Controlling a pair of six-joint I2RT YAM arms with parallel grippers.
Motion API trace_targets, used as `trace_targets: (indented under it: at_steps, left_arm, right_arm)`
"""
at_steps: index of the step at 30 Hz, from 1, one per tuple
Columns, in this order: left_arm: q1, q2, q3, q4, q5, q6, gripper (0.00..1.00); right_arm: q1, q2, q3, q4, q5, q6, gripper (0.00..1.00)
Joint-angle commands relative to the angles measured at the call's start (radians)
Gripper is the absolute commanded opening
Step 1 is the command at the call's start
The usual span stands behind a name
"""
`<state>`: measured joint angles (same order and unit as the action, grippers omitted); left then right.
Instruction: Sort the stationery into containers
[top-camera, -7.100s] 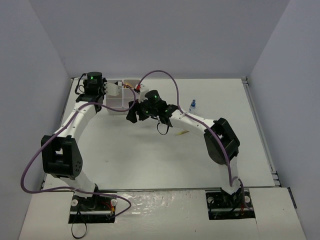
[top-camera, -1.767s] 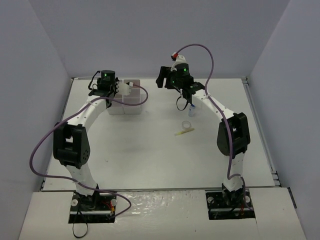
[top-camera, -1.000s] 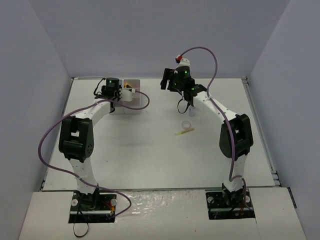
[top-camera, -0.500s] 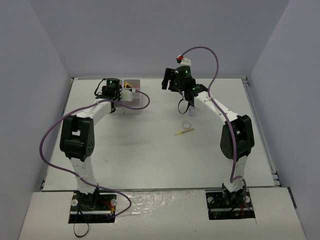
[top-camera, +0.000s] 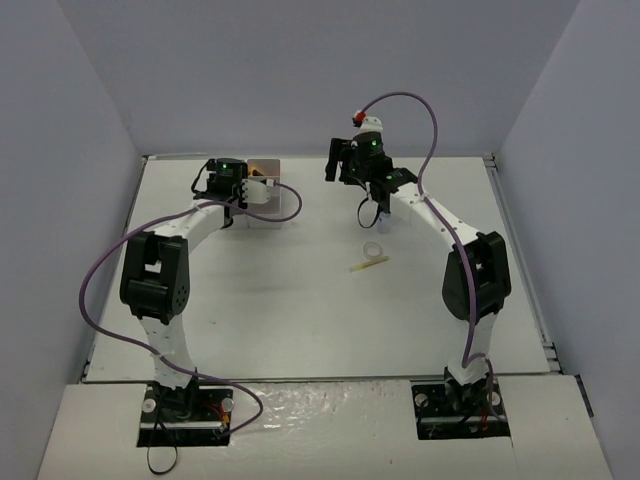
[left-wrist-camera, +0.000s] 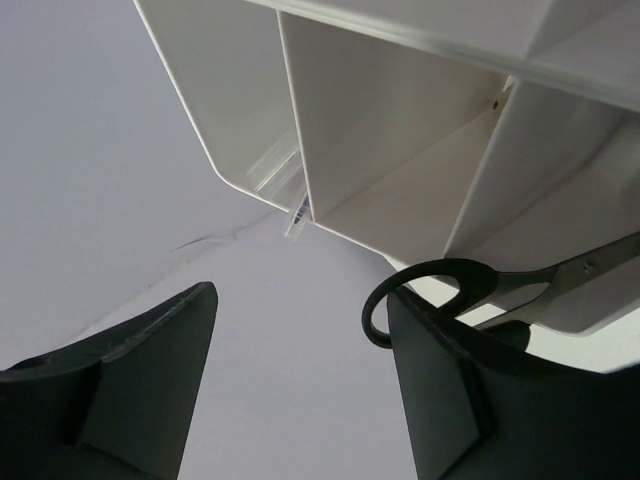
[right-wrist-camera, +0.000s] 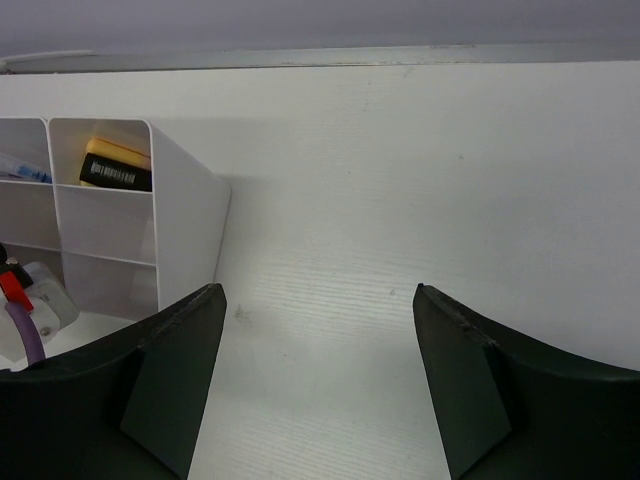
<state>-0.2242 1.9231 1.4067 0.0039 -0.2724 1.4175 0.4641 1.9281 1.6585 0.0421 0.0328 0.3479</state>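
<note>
We see our left fingers (left-wrist-camera: 130, 390) newly open, the scissors (left-wrist-camera: 440, 285) freed in the containers (left-wrist-camera: 390, 150), handle over the rim; right fingers (right-wrist-camera: 160, 380) hang open, empty; tape (top-camera: 374, 249) and marker (top-camera: 369, 264) wait on the bench (top-camera: 300, 310).

You see white containers (top-camera: 262, 195), black-handled scissors (left-wrist-camera: 440, 285), a yellow eraser (right-wrist-camera: 118, 160) banded black with a barcode, and a yellow marker (top-camera: 369, 264) at their 4 o'clock on the white table (top-camera: 300, 300).
</note>
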Motion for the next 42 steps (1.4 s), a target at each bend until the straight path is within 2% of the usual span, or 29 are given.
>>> trace_targets:
  at_steps: [1,9,12,17,19,20,23,26,30,32,35,39,41,42]
  left_arm:
    - [-0.027,-0.108,0.077,0.041,-0.009,-0.038,0.68]
    - [-0.071,-0.123,0.272,-0.066,0.048,-0.088,0.78]
    - [-0.1,-0.122,0.299,-0.161,0.054,-0.068,0.77]
    - [-0.095,-0.175,0.102,-0.147,0.031,-0.067,0.75]
    - [-0.095,-0.184,0.138,-0.187,0.047,-0.116,0.75]
    - [-0.098,-0.175,0.192,-0.231,0.064,-0.143,0.75]
    - [-0.119,-0.101,0.494,-0.448,0.15,-0.224,0.75]
    - [-0.159,-0.004,0.747,-0.751,0.224,-0.252,0.75]
    - [-0.287,0.086,1.018,-1.11,0.167,-0.358,0.75]
    - [-0.33,0.106,1.074,-1.251,0.137,-0.495,0.75]
    - [-0.328,0.064,1.039,-1.402,0.192,-0.732,0.74]
    - [-0.288,-0.075,0.821,-1.299,0.289,-0.953,0.74]
    - [-0.273,-0.167,0.679,-1.219,0.34,-1.03,0.74]
    - [-0.271,-0.204,0.621,-1.186,0.351,-1.047,0.74]
  right_arm:
    - [-0.004,-0.108,0.04,0.035,0.023,-0.033,0.73]
    - [-0.006,-0.18,0.033,0.026,0.005,-0.069,0.73]
    - [-0.007,-0.236,-0.006,0.025,-0.003,-0.08,0.73]
    - [-0.007,-0.34,-0.1,0.027,0.008,-0.111,0.73]
    - [-0.008,-0.372,-0.144,0.028,0.031,-0.113,0.74]
    - [-0.008,-0.381,-0.16,0.028,0.04,-0.11,0.74]
    - [-0.008,-0.411,-0.185,0.027,0.065,-0.128,0.73]
    - [-0.016,-0.461,-0.22,0.016,0.115,-0.118,0.74]
    - [-0.032,-0.562,-0.288,-0.032,0.16,-0.063,0.74]
    - [-0.042,-0.634,-0.327,-0.119,0.184,-0.01,0.72]
    - [-0.044,-0.748,-0.382,-0.263,0.167,0.03,0.65]
    - [-0.041,-0.837,-0.558,-0.386,0.137,0.134,0.22]
    - [-0.033,-0.851,-0.635,-0.373,0.114,0.196,0.2]
    - [-0.025,-0.845,-0.678,-0.332,0.106,0.217,0.23]
